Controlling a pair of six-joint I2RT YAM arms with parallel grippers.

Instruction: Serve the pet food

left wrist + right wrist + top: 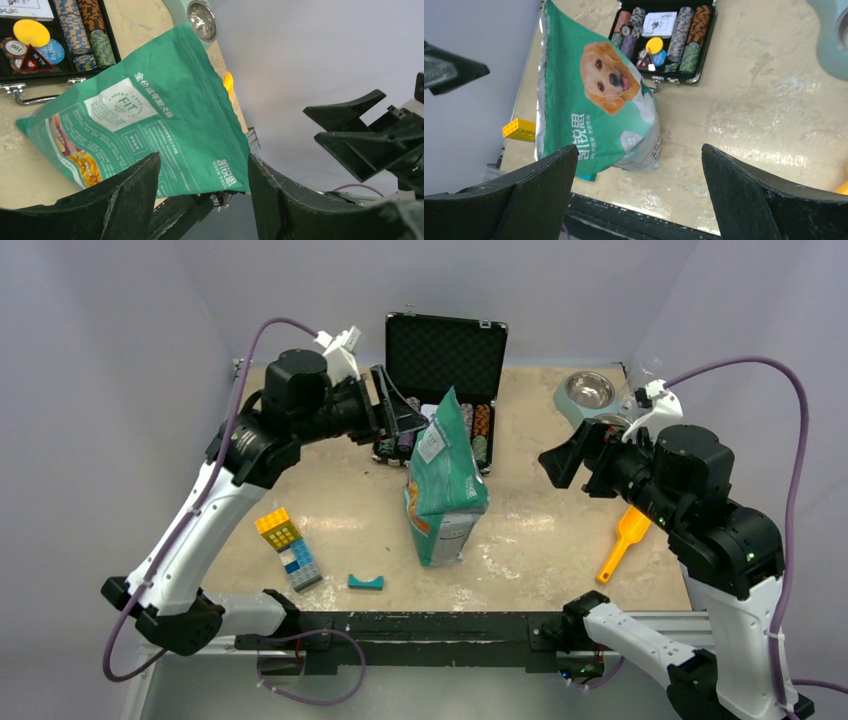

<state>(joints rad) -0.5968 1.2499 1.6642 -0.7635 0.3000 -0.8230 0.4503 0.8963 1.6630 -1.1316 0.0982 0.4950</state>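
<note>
So, pet food bag (445, 480): teal-green, standing upright near the middle of the worktop (340, 500), its top edge pinched narrow; it stands just in front of the open case.
Pet food: not to be seen itself; only the bag shows, so whether any kibble lies outside it cannot be told.
Bag faces: the golden dog picture (606, 75) is turned towards the right arm; the side with the white label (120, 105) is turned towards the left arm.
Left jaws: open, the bag's upper corner between them; in the top view they hang beside the upper left of the bag, close to it, and whether they touch it cannot be told. From the left wrist, the black fingers (125, 200) frame the bag's upper corner.
Right jaws: spread wide and empty, held off the worktop to the right of the bag and apart from it; the fingers (539, 185) point towards the dog side.
Case (445, 350): black, lid raised, at the far edge, with stacked poker chips (480, 430) inside.
Bowl (588, 392): metal dish in a pale green base, far right corner.
Scoop (625, 540): orange, lying flat on the right side by the right arm (690, 470).
Blocks (288, 545): yellow, blue and grey bricks, front left, with a small teal piece (365, 582) near them.
</note>
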